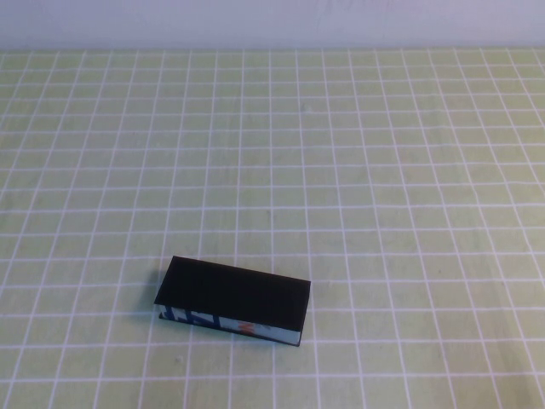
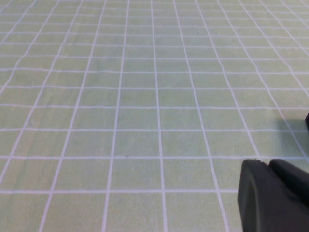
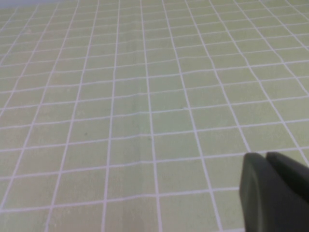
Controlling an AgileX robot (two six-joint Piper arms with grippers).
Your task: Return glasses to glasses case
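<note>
Looking over the desk (image 1: 383, 170), I see the glasses case (image 1: 234, 294) lying closed near my edge, no glasses visible. My left tool (image 2: 273, 195) and right tool (image 3: 273, 188) hover clenched over bare grid; judging the task done, I should stay clear.

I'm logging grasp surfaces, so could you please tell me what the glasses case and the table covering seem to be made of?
Glasses case: matte black lid without glare, printed side; likely covered card or plastic. Table covering: soft green gridded cloth or mat, faintly rippled.
</note>
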